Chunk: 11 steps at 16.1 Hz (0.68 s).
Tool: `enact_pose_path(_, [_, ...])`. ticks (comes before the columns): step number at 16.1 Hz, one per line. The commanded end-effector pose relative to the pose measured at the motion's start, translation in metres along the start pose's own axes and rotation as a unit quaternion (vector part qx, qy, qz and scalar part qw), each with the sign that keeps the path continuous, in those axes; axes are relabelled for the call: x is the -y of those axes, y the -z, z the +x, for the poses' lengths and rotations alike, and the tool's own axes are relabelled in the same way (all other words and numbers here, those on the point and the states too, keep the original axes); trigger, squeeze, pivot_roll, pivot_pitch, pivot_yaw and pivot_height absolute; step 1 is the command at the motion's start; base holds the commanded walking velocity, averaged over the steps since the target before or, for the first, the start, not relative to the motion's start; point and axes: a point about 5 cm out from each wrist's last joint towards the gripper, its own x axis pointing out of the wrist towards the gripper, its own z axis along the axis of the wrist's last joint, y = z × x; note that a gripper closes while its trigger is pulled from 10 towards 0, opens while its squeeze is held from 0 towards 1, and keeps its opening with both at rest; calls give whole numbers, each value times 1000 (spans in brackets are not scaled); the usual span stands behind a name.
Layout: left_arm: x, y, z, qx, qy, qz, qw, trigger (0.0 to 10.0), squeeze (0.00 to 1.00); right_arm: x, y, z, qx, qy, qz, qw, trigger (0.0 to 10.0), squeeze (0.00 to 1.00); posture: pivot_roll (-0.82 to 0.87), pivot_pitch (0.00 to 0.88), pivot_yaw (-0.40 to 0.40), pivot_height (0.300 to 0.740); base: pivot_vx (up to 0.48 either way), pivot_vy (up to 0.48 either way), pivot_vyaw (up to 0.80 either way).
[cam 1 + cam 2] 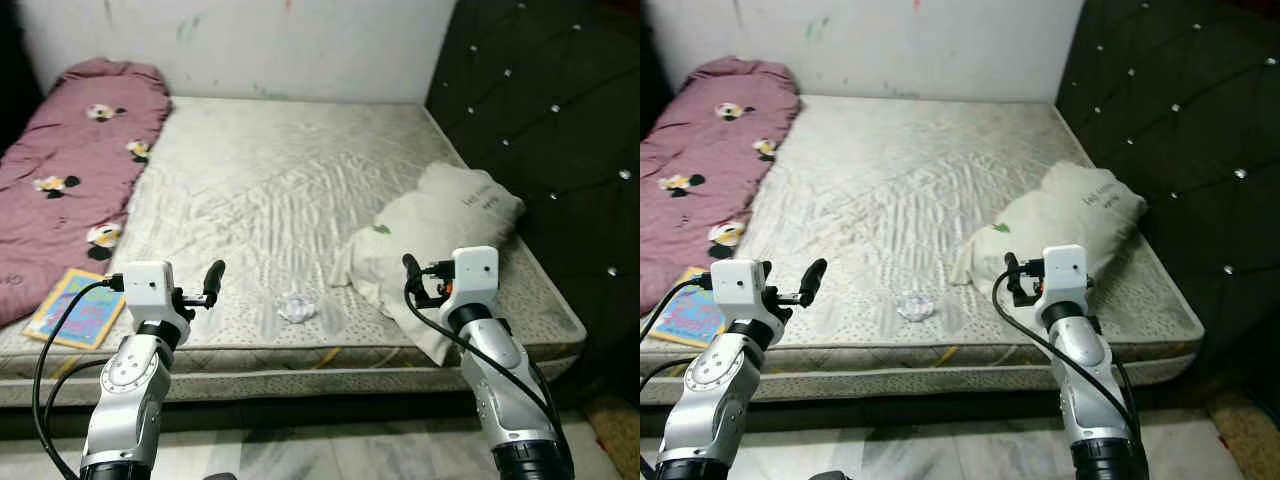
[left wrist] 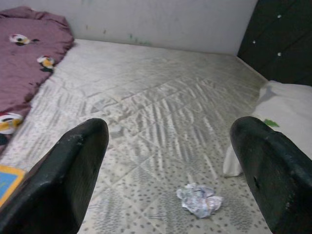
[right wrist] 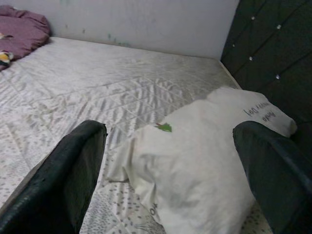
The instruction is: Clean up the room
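A crumpled wad of white paper point(image 1: 296, 307) lies on the mattress point(image 1: 260, 180) near its front edge, also seen as the paper wad point(image 2: 199, 200) between my left fingers' line of sight. My left gripper point(image 1: 205, 285) hovers open just left of it, above the front edge. A white pillow point(image 1: 440, 230) lies at the right side of the bed, and my right gripper point(image 1: 412, 278) is held open in front of it. A colourful book point(image 1: 75, 307) rests at the front left corner. A maroon cartoon-patterned blanket point(image 1: 70, 170) covers the left side.
A black tufted headboard point(image 1: 545, 110) runs along the right side of the bed. A pale wall point(image 1: 250, 40) stands behind it. Grey tiled floor point(image 1: 320, 450) lies between me and the mattress.
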Motion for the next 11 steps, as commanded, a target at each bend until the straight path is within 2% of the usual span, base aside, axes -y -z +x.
enact_pose_path(1, [3,-7,3,11,10,2,1000,10000,0,0,-5,4,9,4,1,1000,10000,0,2,0,-58,740,356,0,0])
enact_pose_path(11, [3,-6,3,9,13,2,1000,10000,0,-1,-5,5,9,2,2,1000,10000,0,-3,0,-58,740,356,0,0])
